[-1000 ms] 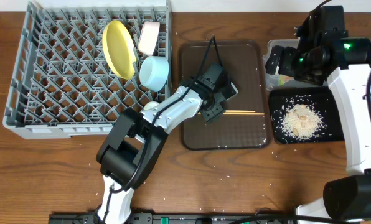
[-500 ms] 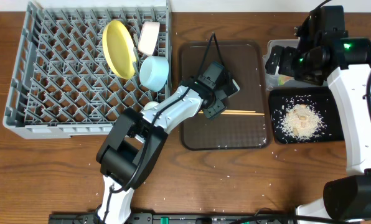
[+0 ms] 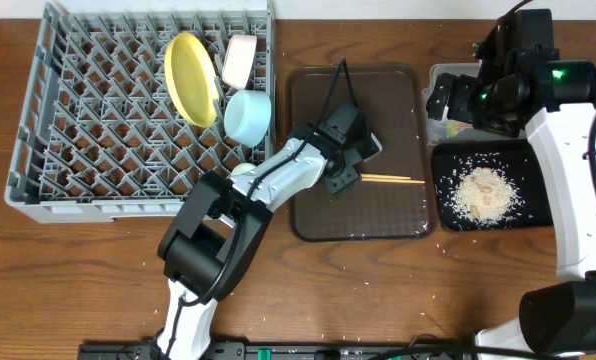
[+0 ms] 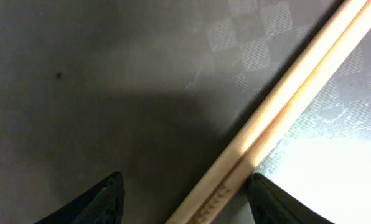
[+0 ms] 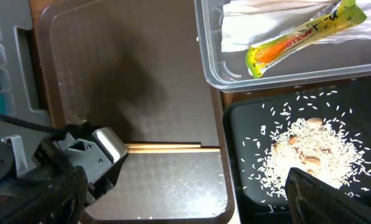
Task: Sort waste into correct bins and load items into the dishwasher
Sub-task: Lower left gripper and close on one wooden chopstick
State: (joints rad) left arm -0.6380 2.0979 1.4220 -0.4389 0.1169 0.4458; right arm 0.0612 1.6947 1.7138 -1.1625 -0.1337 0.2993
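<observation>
The bench (image 3: 78, 260) carries the grey rack (image 3: 88, 130) on the left, a brown tray (image 3: 378, 215) in the middle, and the clear tub (image 3: 440, 75) and black tray (image 3: 448, 220) on the right, the tub just behind the black tray.

In the rack's rear right part the yellow plate (image 3: 191, 78) stands on edge. The white bowl (image 3: 239, 60) is just beside it, and the blue bowl (image 3: 248, 115) is tilted at the rack's right edge.

The right hand (image 3: 456, 100) hangs over the tub's left side with its fingers wide apart and nothing between them.

The left hand (image 3: 350, 170) is low over the brown tray at the left end of the chopsticks (image 3: 393, 180). In the wrist view its fingers (image 4: 104, 199) are apart and straddle the pair. One tip is close beside the wood and the other is well clear, so they are not clamped. The chopsticks lie flat on the brown tray, side by side and touching, pointing towards the black tray.

The napkin (image 5: 248, 25) lies in the tub with the wrapper (image 5: 304, 34) on top of it. The crumbs (image 3: 483, 192) are heaped in the black tray, with loose grains scattered around the heap.
</observation>
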